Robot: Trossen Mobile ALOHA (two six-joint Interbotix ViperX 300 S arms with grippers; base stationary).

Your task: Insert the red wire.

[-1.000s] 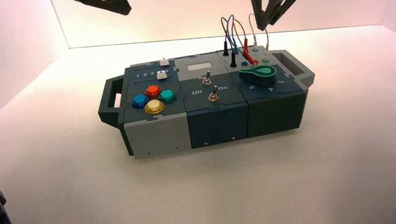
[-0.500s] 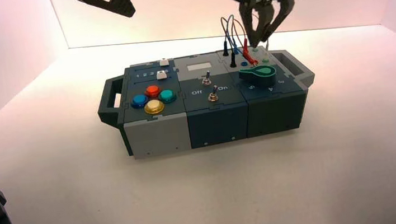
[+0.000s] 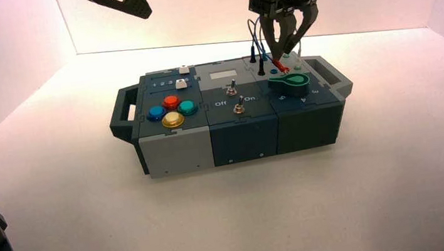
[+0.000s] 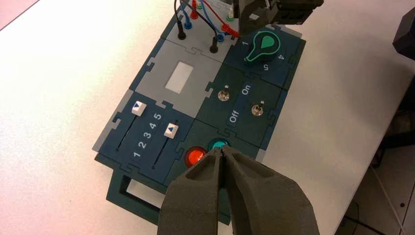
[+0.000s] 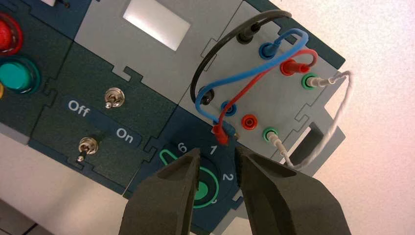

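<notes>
The red wire (image 5: 254, 81) has one plug seated in a red socket (image 5: 288, 67) on the grey wire panel. Its other red-sleeved plug (image 5: 221, 133) lies loose on the panel, beside the empty red socket (image 5: 250, 121) and next to the green knob (image 3: 290, 83). My right gripper (image 5: 217, 155) hangs open just above that loose plug (image 3: 280, 66), with nothing between its fingers. My left gripper (image 4: 221, 154) is shut on nothing, raised high over the button end of the box (image 3: 178, 152).
Black, blue and white leads (image 5: 337, 117) arch over the same panel close to the red wire. Two toggle switches (image 3: 235, 97) marked Off and On stand mid-box. Round buttons (image 3: 172, 110) and two sliders (image 4: 154, 120) fill the left end.
My right gripper has come down and shifted left, from high over the back edge to just over the wire panel. The left arm has barely moved.
</notes>
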